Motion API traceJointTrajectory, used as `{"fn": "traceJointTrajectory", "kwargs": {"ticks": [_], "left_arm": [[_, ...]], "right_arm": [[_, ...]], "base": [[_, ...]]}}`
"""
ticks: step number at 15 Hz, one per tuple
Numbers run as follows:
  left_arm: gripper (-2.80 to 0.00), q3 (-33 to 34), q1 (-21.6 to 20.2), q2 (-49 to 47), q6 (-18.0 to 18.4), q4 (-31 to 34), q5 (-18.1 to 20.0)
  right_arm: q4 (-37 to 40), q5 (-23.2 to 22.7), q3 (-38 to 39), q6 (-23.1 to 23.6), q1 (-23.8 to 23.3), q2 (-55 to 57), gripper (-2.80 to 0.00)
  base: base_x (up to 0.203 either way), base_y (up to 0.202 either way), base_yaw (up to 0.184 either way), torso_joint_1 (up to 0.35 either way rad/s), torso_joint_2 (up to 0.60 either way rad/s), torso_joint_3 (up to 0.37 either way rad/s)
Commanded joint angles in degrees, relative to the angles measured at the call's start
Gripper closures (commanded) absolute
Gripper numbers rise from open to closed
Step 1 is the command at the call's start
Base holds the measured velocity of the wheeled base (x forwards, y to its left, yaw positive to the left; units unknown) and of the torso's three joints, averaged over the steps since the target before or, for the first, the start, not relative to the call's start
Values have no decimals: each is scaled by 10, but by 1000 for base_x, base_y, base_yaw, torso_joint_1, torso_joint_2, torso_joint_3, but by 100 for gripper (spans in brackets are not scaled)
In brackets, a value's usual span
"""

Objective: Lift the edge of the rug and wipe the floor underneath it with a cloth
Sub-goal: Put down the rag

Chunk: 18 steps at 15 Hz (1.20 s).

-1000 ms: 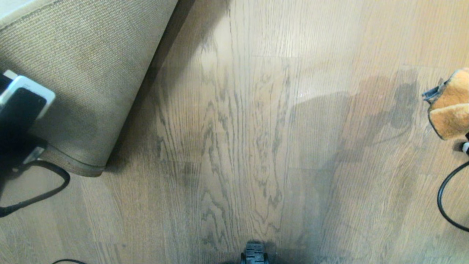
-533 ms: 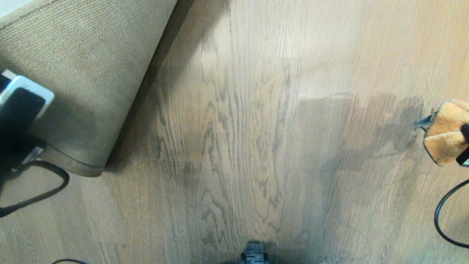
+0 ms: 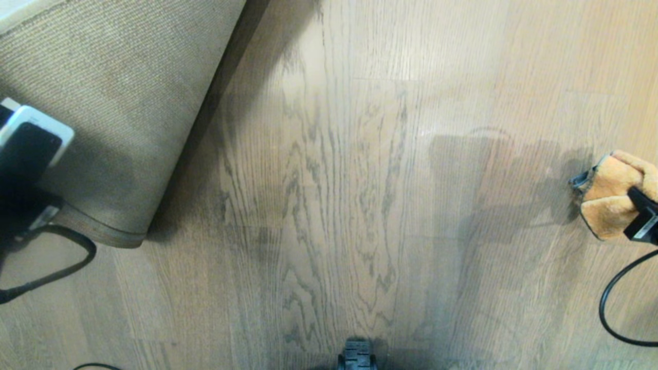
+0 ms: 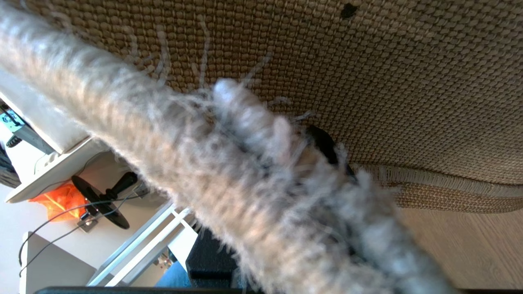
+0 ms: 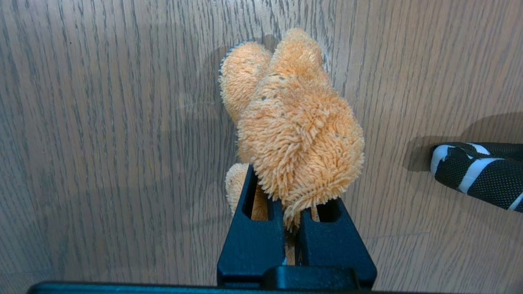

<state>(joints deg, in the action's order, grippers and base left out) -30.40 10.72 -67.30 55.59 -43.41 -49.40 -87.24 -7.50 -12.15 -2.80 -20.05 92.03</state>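
The rug [image 3: 113, 103] is folded up at the left, its tan woven backing facing me and its rounded corner [image 3: 123, 236] hanging near the floor [image 3: 334, 205]. My left arm [image 3: 25, 159] is at that edge. In the left wrist view my left gripper [image 4: 302, 163] is shut on the rug's fuzzy grey edge [image 4: 229, 179], with one black finger [image 4: 327, 143] against the backing [image 4: 367, 61]. At the far right my right gripper [image 3: 635, 208] [image 5: 290, 228] is shut on the orange cloth [image 3: 609, 200] [image 5: 294, 122]. The cloth's tip meets its shadow on the floor [image 5: 102, 122].
Black cables loop over the floor at the left [image 3: 56, 272] and the right [image 3: 609, 308]. A dark part of my base [image 3: 356, 354] shows at the bottom centre. A black mesh thing with white stripes [image 5: 478, 171] lies on the floor beside the cloth.
My right gripper has carried the cloth nearer to me, slightly inward and lower to the floor, its shadow closing up on it. The left arm and the lifted rug have kept still.
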Motion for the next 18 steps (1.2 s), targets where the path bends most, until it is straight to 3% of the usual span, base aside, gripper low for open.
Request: {"fn": "traceJointTrajectory", "kwargs": {"ticks": [1,3,4,15,18], "left_arm": [[0,0,0,0,2,-3,-3],[0,0,0,-1,3,-3,-3],[0,0,0,-1,3,-3,-3],[0,-1,1,-1,2,-4,-3],[0,-2,2,-1,2,-4,-3]], "right_arm": [[-27,-2,0,-1,0,2,0],[-27,-21,2,0,0,1,0],[-27,-23,1,0,0,0,-280],[-27,-25,34,-5,0,-30,-280],[-27,-67,57,-8,3,-60,-280]], "base": [[0,0,0,0,0,0],[0,0,0,0,0,0],[0,0,0,0,0,0],[0,0,0,0,0,0],[0,0,0,0,0,0]]}}
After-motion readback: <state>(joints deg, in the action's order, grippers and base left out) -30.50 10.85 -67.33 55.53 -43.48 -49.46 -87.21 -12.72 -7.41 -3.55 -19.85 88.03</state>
